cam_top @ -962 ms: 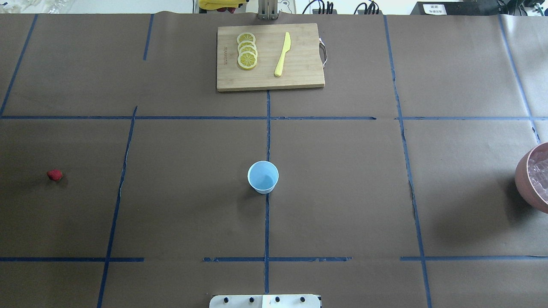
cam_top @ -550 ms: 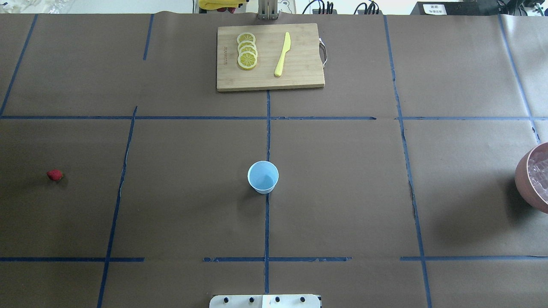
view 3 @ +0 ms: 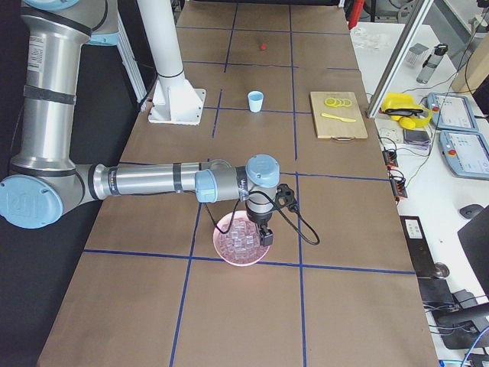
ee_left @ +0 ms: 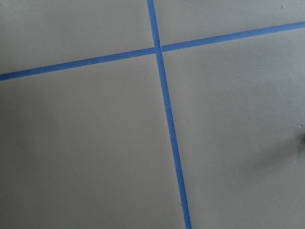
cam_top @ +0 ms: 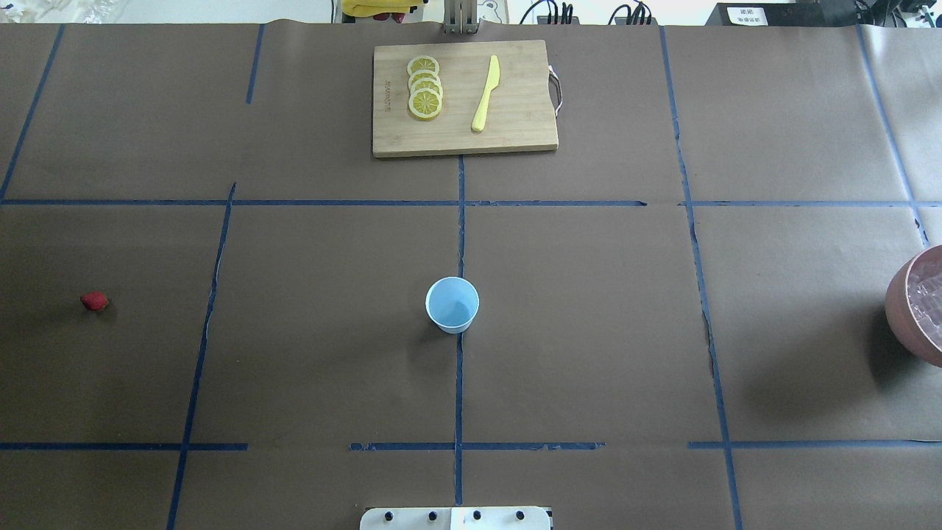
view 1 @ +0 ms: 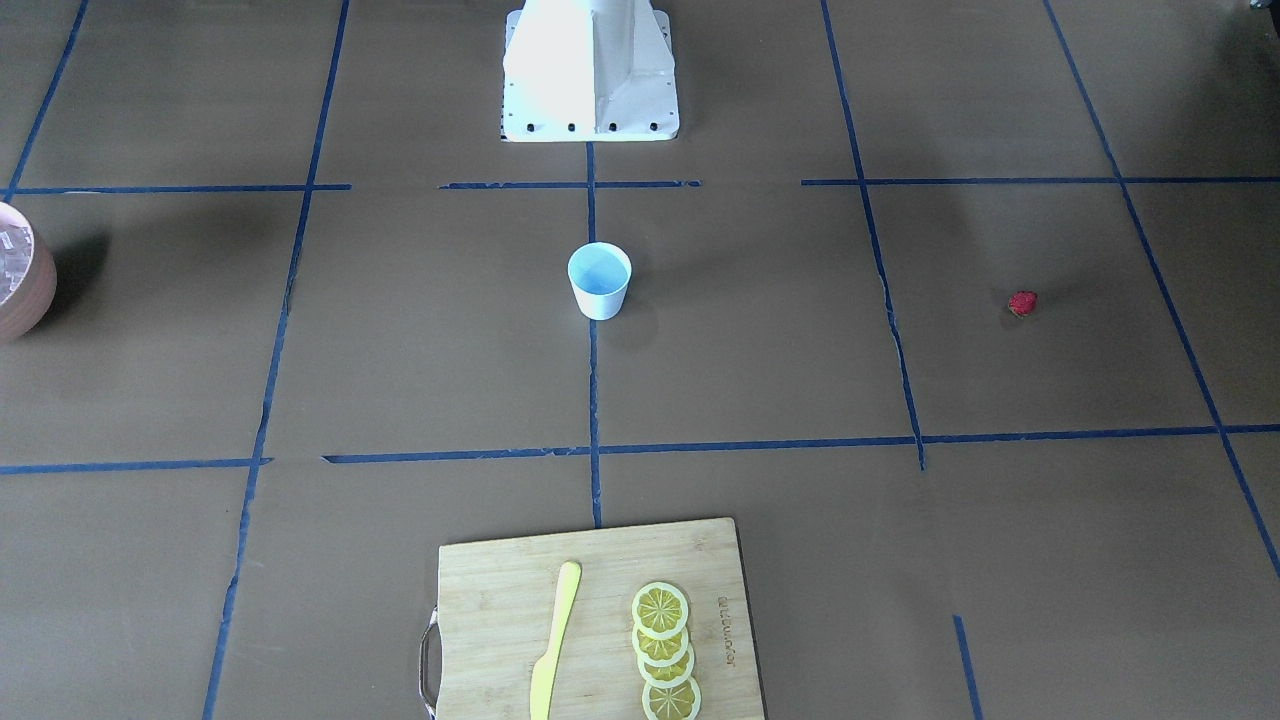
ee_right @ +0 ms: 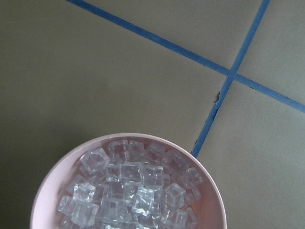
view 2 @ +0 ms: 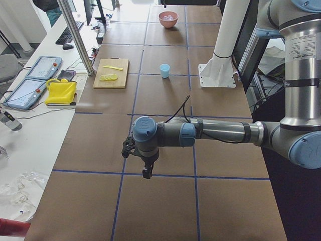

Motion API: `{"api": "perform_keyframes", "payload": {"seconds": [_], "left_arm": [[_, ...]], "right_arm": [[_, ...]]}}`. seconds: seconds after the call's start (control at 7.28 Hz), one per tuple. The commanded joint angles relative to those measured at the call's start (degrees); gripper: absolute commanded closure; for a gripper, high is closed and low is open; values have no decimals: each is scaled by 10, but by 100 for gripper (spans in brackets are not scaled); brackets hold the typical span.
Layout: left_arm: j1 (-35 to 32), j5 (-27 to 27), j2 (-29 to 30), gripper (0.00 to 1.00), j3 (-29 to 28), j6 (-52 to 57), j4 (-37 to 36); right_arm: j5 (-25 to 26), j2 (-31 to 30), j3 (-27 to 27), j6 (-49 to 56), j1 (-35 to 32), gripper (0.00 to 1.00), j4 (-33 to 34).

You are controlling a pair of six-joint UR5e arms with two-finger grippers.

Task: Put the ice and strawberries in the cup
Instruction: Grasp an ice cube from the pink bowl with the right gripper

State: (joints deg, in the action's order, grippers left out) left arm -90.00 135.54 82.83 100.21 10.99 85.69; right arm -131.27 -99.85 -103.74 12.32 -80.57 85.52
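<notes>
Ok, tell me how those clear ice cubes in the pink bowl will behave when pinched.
The clear ice cubes look glossy and smooth-faced, so one would probably slip in a pinch. They lie piled loosely in the pink round bowl, so neighbours will likely shift when one is lifted. Each looks small, so probably light.

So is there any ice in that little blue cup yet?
No, the cup shows only a bare pale blue inside from overhead, while the ice sits heaped in the pink bowl.
</notes>
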Motion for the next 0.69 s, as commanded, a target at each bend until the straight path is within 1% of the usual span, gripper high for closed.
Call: {"api": "perform_keyframes", "payload": {"seconds": [0.0,0.14,0.41,0.55], "left_arm": [[0,0,0,0,0,0,0],[0,1,0,0,1,0,0],[0,1,0,0,2,0,0],[0,1,0,0,1,0,0]], "right_arm": [[1,0,36,-40,35,3,-66],[1,-2,44,-89,51,5,-99],[1,-5,47,-127,69,12,-111],[1,-5,47,-130,77,14,-111]]}}
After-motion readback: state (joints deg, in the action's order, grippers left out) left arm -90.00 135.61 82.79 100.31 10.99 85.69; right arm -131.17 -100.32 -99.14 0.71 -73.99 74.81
